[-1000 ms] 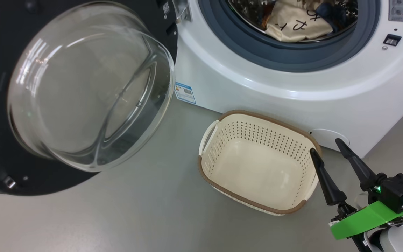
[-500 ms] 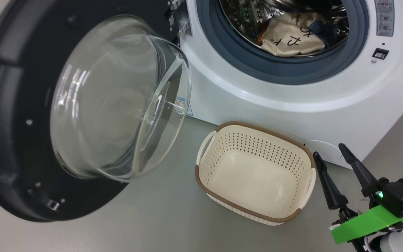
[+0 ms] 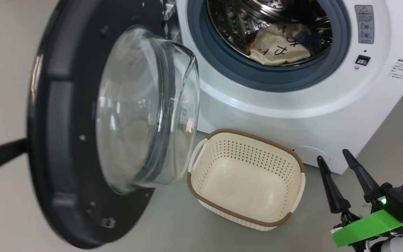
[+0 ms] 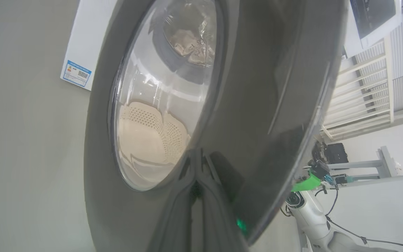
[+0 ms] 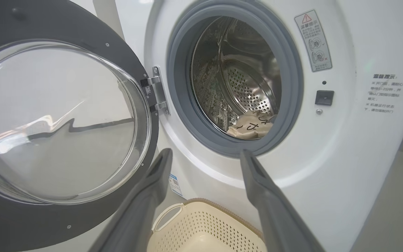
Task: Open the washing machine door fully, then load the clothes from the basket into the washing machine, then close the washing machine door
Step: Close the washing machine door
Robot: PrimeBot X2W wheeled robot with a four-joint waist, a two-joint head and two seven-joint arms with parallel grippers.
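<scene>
The washing machine point(image 3: 292, 108) spans 12 to 3 o'clock in your head view, with its drum mouth uncovered. The washing machine door point(image 3: 61, 105) hangs from the hinge at the 9 o'clock side of that mouth. It is swung out so you see it close to edge-on, with its glass bowl bulging toward the machine's front. The basket point(image 3: 250, 154) stands on the grey floor point(image 3: 159, 227) at 6 o'clock of the mouth, just beside the machine, and its bare cream bottom is showing. The clothes point(image 3: 278, 49) lie low in the drum, cream cloth with black marks uppermost and blue cloth at its 3 o'clock.

Your right pincer point(image 3: 332, 154) is at 4 o'clock of the head view, at the basket's 3 o'clock. Its 2 fingers are spread wide with nothing between them. In the left wrist view, your left pincer point(image 4: 196, 196) has its 2 fingers pressed together, gripping nothing, with the tips against the door's glossy outer face.
</scene>
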